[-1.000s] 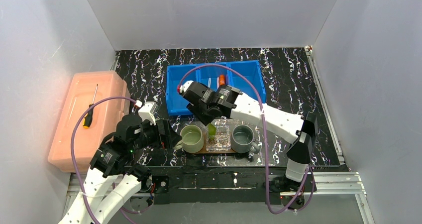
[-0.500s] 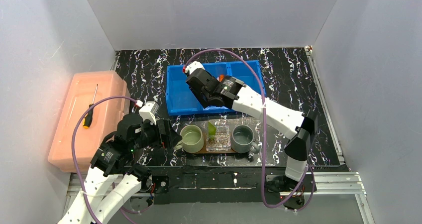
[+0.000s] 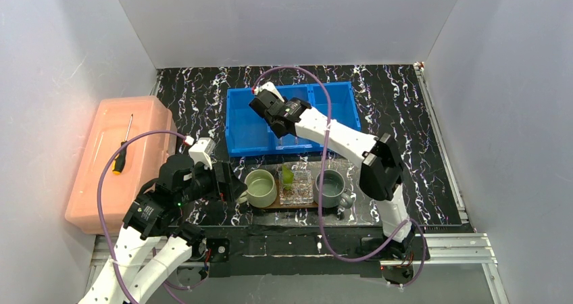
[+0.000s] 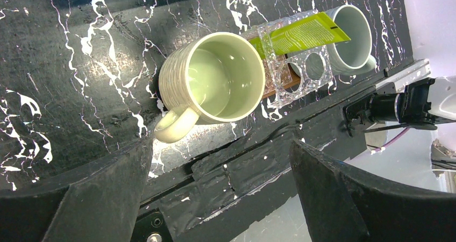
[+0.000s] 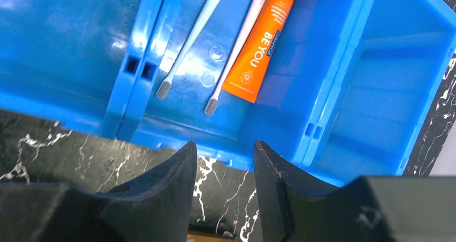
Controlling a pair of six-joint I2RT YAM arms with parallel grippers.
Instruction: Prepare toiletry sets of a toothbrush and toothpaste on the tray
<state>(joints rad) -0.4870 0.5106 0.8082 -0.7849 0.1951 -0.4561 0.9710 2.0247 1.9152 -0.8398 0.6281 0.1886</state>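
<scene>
In the right wrist view an orange tube (image 5: 262,43) and two pale toothbrushes (image 5: 188,43) (image 5: 236,48) lie in the middle compartment of the blue bin (image 5: 64,48). My right gripper (image 5: 225,145) hovers open over that compartment's near wall with nothing between its fingers; in the top view it (image 3: 267,108) is above the bin. A lime-green tube (image 4: 301,33) leans in a clear holder (image 4: 293,70) on the brown tray (image 4: 280,85), between a green mug (image 4: 215,78) and a grey mug (image 4: 349,35). My left gripper (image 4: 220,150) is wide open and empty, left of the tray.
A pink box (image 3: 101,182) with a screwdriver (image 3: 122,154) on top stands at the far left. The blue bin (image 3: 246,132) sits just behind the tray (image 3: 297,207). White walls close in the table on three sides.
My right arm has moved away from above the tray and back over the blue bin, its jaws slightly wider. The left arm has not moved.
</scene>
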